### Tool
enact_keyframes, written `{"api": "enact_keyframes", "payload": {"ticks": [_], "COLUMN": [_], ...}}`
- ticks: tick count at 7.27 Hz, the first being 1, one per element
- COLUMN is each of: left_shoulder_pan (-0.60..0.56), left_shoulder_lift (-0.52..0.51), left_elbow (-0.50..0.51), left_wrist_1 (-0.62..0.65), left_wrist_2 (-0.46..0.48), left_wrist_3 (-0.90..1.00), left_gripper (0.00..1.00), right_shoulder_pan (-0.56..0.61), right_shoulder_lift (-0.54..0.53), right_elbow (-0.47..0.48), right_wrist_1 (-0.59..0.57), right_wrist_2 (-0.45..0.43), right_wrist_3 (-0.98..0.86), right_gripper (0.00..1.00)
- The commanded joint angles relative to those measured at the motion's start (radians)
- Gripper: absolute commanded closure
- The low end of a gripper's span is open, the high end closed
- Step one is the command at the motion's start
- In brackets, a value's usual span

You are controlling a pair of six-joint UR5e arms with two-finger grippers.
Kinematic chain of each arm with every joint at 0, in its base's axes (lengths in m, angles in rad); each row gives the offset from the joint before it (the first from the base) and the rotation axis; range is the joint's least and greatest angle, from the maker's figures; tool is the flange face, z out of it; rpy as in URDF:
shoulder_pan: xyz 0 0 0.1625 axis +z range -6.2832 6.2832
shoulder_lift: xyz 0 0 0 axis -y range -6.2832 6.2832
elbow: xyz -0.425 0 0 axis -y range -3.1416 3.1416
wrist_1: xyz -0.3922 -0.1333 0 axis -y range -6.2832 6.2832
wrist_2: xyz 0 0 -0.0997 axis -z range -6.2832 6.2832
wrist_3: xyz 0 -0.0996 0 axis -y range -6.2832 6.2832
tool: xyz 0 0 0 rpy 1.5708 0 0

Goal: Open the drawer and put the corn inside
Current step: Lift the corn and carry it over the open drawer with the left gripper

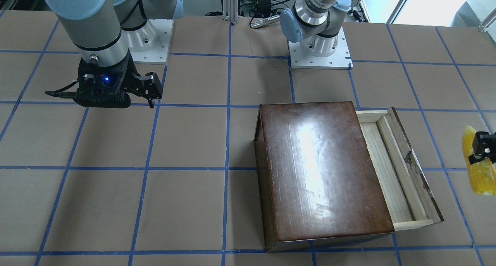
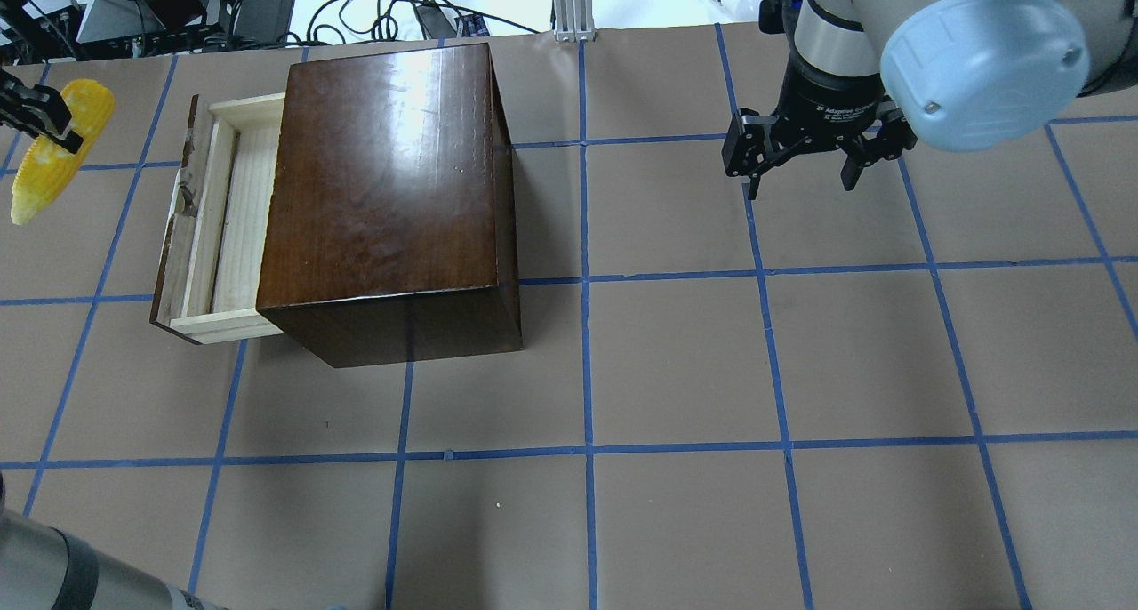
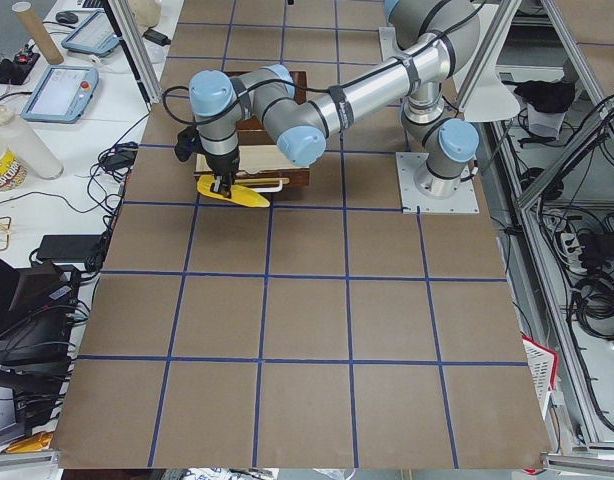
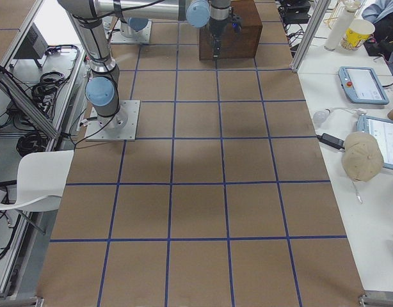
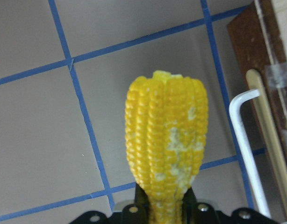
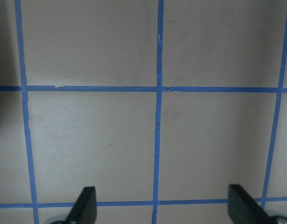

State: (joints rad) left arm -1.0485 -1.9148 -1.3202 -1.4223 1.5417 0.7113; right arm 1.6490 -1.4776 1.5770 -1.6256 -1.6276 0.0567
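We've got the corn [image 2: 34, 186] clamped in the left gripper [image 2: 40, 119], apparently lifted off the bench [image 2: 711, 370]. It sits just beyond the front panel of the drawer [image 2: 175, 236], which is pulled partway out of the dark wooden box [image 2: 382, 192], so only 1 narrow strip of tray shows. Key relation: that opening lies to the robot's right of the corn, and the cob's long axis runs approx. parallel w/ the strip, so we judge a short sideways carry, then lowering. The right gripper [image 2: 800, 184] hangs released, well apart, holding nothing.
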Motion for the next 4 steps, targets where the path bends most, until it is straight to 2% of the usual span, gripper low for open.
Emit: {"api": "enact_keyframes", "payload": {"ticks": [1, 4], "left_shoulder_pan": [-0.051, -0.151], "left_shoulder_lift": [0.054, 0.072], "left_elbow": [-0.001, -0.001], "left_wrist_1": [-0.055, -0.064], "left_wrist_2": [0.0, -0.024], "left_wrist_3": [-0.137, -0.388], "left_gripper": [1.0, 1.0], "right_shoulder_pan": [0.0, 0.0], "right_shoulder_lift": [0.0, 0.0], "right_elbow": [0.0, 0.0], "right_wrist_1": [0.001, 0.001], "right_wrist_2": [0.0, 0.0], "right_wrist_3": [0.0, 0.0], "right_gripper": [0.0, 0.0]}}
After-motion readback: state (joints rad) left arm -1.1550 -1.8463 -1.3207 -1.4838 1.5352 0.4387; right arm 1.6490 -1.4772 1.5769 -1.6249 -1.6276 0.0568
